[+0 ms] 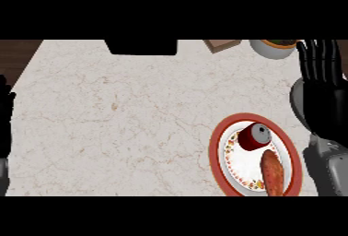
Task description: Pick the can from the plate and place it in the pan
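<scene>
A red can [255, 137] with a grey top lies on a red-rimmed plate [220, 146] at the lower right of the counter. An orange sweet potato [272, 173] lies on the same plate, just below the can. A black pan [141, 46] shows partly at the top edge, left of centre. My right hand [319, 60] is raised at the far right, fingers straight, above and to the right of the plate, not touching the can. At the left edge my left hand [5, 113] rests open.
A white bowl [272, 48] with an orange rim and dark contents stands at the top right near my right hand. A brown block [222, 44] lies beside it. The marble counter ends in a dark edge at the upper left.
</scene>
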